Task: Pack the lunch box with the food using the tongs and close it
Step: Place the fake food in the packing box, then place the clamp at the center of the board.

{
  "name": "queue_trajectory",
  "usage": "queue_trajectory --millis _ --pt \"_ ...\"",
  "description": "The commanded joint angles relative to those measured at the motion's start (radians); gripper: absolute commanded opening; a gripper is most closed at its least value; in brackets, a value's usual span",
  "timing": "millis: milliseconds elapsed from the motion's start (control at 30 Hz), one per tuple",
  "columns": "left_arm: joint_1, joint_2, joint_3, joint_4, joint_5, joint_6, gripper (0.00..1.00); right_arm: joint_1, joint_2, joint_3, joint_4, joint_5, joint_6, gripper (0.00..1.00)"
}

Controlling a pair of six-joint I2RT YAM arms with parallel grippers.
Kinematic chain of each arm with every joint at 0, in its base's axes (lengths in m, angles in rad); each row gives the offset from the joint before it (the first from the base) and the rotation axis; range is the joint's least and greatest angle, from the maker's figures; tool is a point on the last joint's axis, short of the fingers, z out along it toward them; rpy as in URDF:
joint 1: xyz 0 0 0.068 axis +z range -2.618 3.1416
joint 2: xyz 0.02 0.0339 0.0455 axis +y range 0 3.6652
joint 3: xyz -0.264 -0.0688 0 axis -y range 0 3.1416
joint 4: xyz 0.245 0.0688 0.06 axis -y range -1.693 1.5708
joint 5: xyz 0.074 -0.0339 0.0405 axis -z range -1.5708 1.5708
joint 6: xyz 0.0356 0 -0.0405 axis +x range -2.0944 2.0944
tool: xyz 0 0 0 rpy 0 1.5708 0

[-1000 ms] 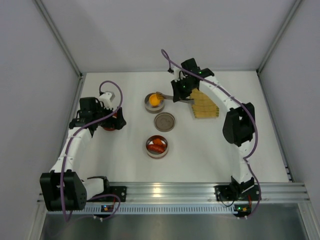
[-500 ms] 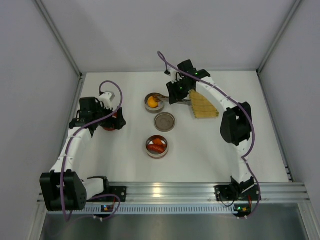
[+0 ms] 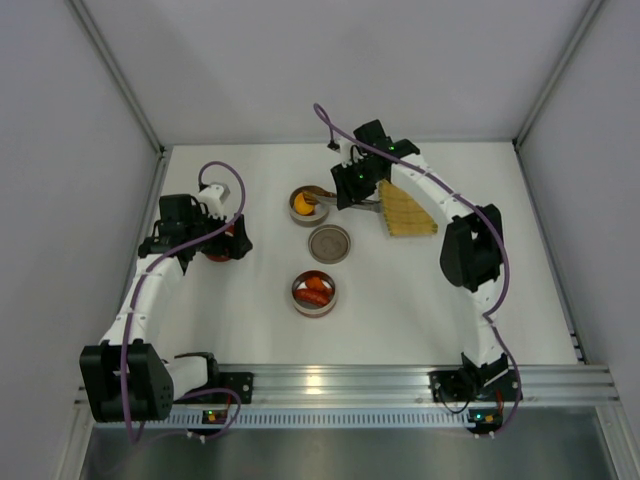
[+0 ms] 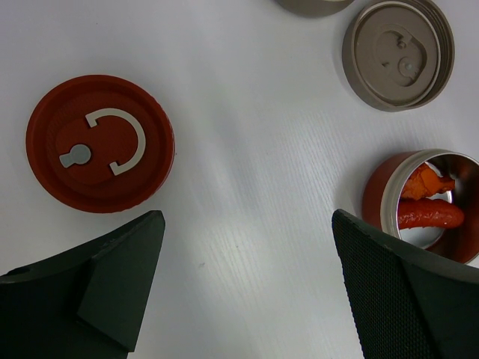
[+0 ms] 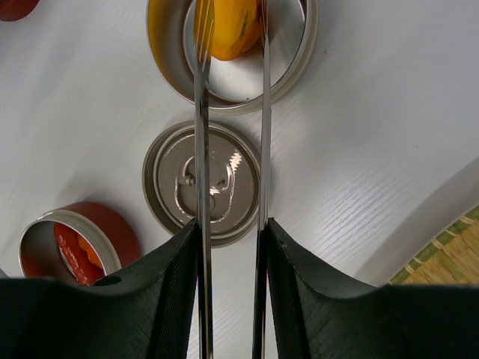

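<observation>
Right gripper [image 5: 228,247] clamps the tongs [image 5: 200,149] by both arms, lightly enough that their tips straddle the orange piece [image 5: 228,34] inside its tin [image 5: 299,67], probably to let it rest there, while left gripper [image 4: 243,232] hangs wide open beside the red lid [image 4: 101,142].

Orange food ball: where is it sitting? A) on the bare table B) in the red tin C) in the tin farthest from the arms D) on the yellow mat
C: the orange ball lies inside the far tin, between the tips of the tongs.
</observation>
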Motion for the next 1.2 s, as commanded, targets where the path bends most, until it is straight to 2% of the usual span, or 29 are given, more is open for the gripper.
queue_trajectory --millis 0,767,900,1167 --pt "0.005 -0.026 -0.003 0.027 0.016 0.013 0.98 0.019 -0.071 0.050 0.037 -0.007 0.001 0.38" --pt "0.004 -0.032 0.008 0.016 0.009 0.022 0.98 -0.073 -0.189 0.021 0.006 -0.022 -0.011 0.39" --pt "0.004 -0.033 0.014 0.013 0.016 0.020 0.98 -0.139 -0.258 -0.065 0.013 -0.050 -0.007 0.39" --pt "0.005 -0.038 0.017 0.007 0.022 0.017 0.99 -0.404 -0.388 -0.213 0.003 -0.127 -0.051 0.38"
